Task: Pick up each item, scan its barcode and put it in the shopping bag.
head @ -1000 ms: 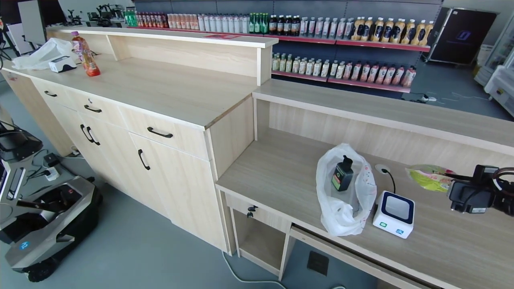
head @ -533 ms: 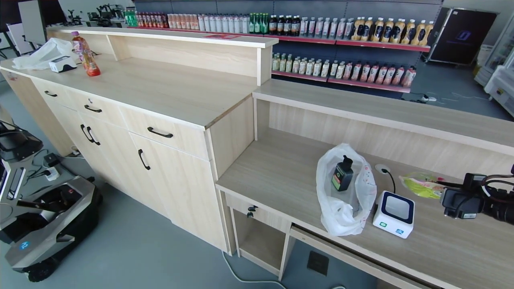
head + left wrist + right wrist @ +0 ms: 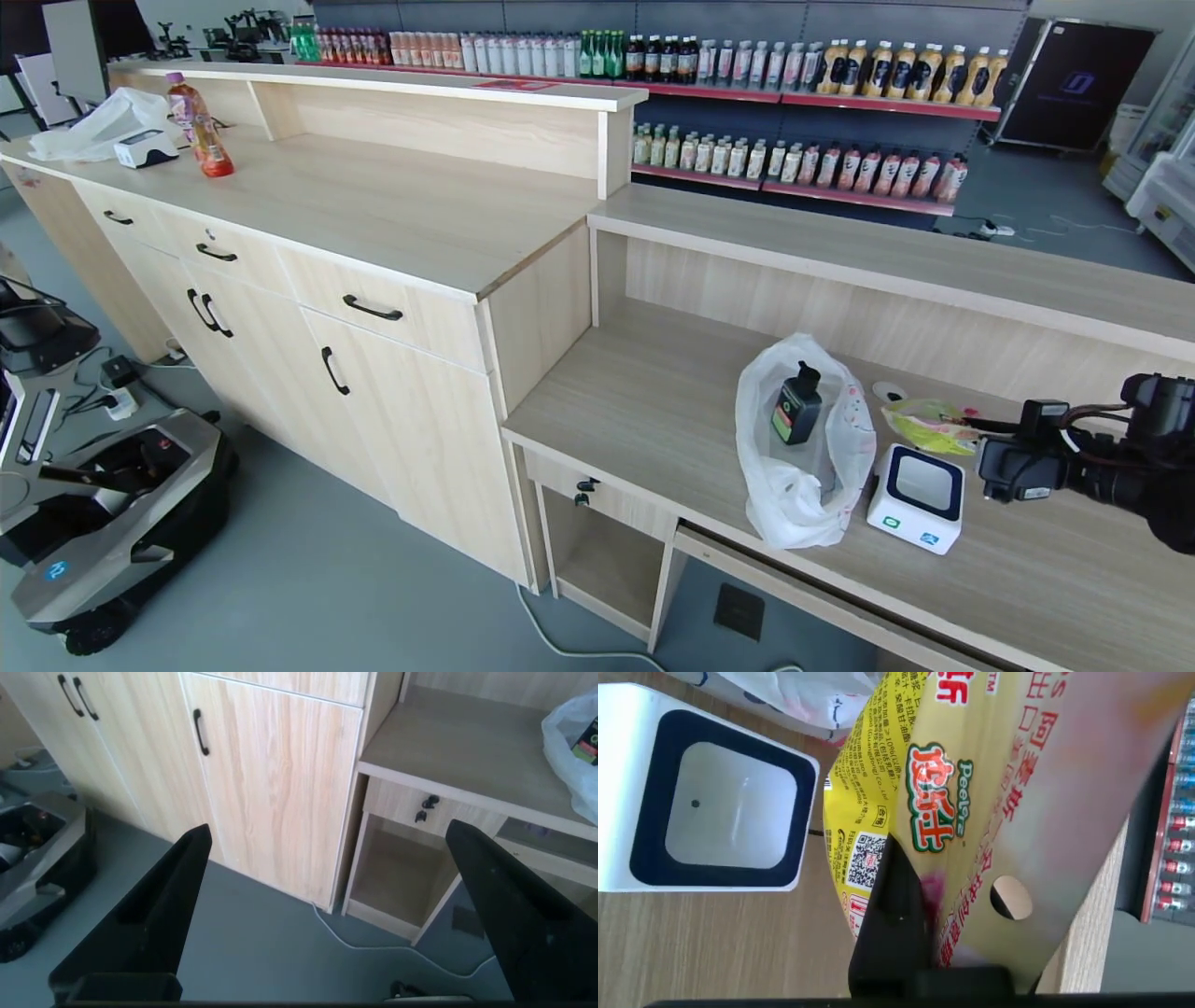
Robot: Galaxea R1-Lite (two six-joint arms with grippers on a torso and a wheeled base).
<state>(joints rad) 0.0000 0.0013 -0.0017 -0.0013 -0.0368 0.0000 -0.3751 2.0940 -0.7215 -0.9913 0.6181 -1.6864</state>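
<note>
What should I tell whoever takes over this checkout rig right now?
Left gripper: open and empty, above the floor by the cabinet.
Right gripper: shut on the snack packet, held over the desk close beside the scanner.
Done: the black bottle stands in the shopping bag, next to the scanner.
Left to do: scan the packet's barcode, then bag it.

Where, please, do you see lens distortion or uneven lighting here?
Head view: the counter edges bow slightly, wide-angle. Left wrist view: the left hand is a black silhouette against the lit floor. Right wrist view: the scanner window shows pale sheen.
</note>
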